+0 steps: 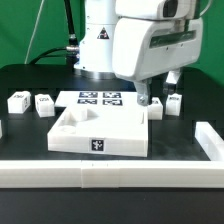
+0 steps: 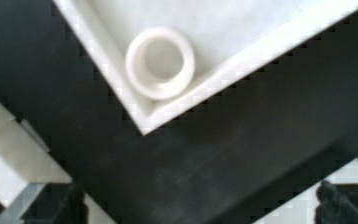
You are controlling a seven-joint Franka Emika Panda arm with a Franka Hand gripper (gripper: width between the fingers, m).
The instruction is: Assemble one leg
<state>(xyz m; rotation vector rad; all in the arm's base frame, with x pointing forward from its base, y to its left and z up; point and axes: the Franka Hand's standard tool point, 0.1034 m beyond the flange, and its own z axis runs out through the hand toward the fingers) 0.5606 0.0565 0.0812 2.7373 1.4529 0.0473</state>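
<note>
Black tabletop (image 1: 28,128) carries the white panel (image 1: 100,135) at centre, with 1 leg (image 1: 157,109) standing just beside its corner at the exterior view's right. The end effector (image 1: 148,97) hovers above that corner, fingers (image 2: 30,205) apart and holding nothing.

The white plastic arm (image 1: 150,45) bends forward, its two-finger gripper (image 1: 152,99) pointing straight down, dark jaws spread wide, holding nothing.
</note>
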